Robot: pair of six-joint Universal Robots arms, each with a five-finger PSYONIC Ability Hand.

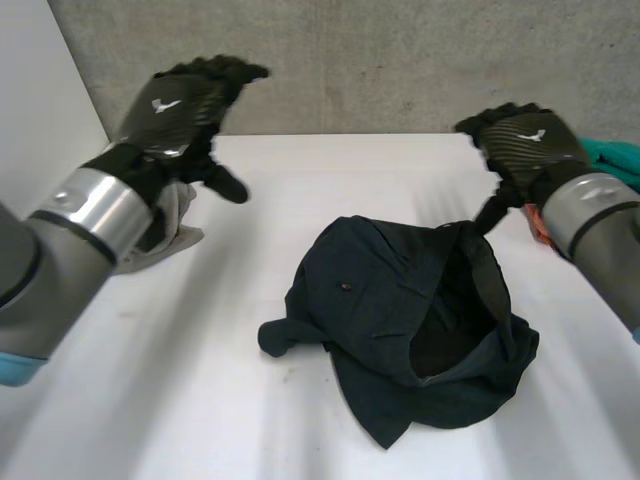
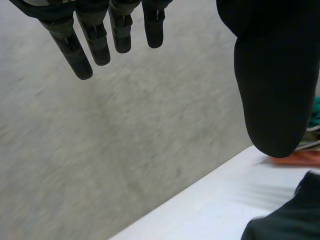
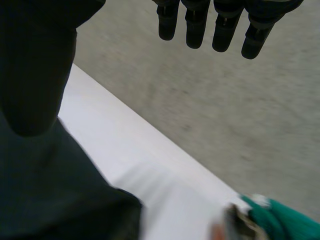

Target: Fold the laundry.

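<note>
Dark garment (image 1: 410, 330) is left crumpled at centre right of the head view, nothing gripped.
Left hand (image 1: 185, 105) at upper left and right hand (image 1: 520, 140) at upper right are raised, fingers straight and apart. The raised fold beside the right thumb could be snagged and only one layer dragged. White worktop (image 1: 200, 400), bare concrete wall (image 1: 400, 60).

no legible text, white emblem (image 1: 166, 105) on left robot hand (image 1: 192, 88), right robot hand (image 1: 520, 152)

dark crumpled fabric garment (image 1: 410, 330) lay on white flat bench (image 1: 200, 400), right of centre | left robot hand (image 1: 185, 110) above far-left part, apart from garment | right robot hand (image 1: 520, 140) just behind garment's far-right edge | pale crumpled cloth (image 1: 178, 225) left of garment | teal bunched cloth (image 1: 615, 160) right of right robot hand
</note>
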